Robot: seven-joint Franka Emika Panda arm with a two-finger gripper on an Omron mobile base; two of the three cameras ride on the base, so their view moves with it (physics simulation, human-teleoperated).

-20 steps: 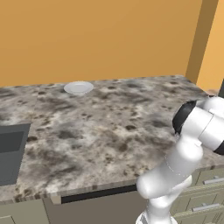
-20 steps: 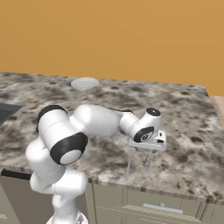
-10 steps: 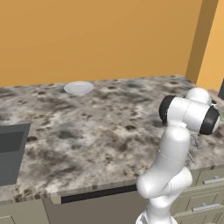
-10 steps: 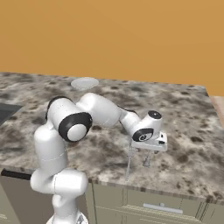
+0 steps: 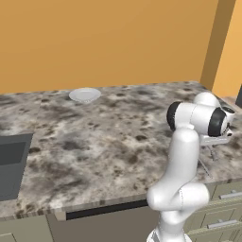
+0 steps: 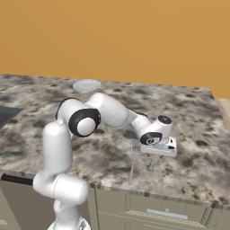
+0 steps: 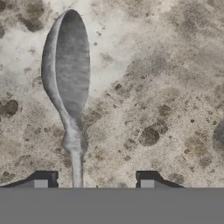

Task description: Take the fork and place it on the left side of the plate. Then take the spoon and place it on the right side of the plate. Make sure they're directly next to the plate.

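A grey metal spoon (image 7: pixel 70 70) lies on the speckled stone counter. In the hand view its bowl points up and left, and its handle runs down between my fingertips (image 7: pixel 43 179). My gripper (image 7: pixel 95 181) is open just above it. The handle sits nearer the left tip and neither tip touches it. From the right base view the gripper (image 6: pixel 151 164) hangs low near the counter's front right edge. The fork (image 6: pixel 133 165) lies just to its left, pointing away from the edge. The small white plate (image 6: pixel 86 85) sits far back by the wall, also seen as the plate (image 5: pixel 85 95).
A dark sink (image 5: pixel 10 160) is set into the counter at the left. The counter's front edge (image 6: pixel 148 192) runs close below the fork, with drawers beneath. An orange wall backs the counter. My own arm (image 6: pixel 112 112) stretches across the middle.
The arm's elbow and upper links have swung up and over. The hand has stayed low over the same spot at the counter's front right. Plate and fork have not moved.
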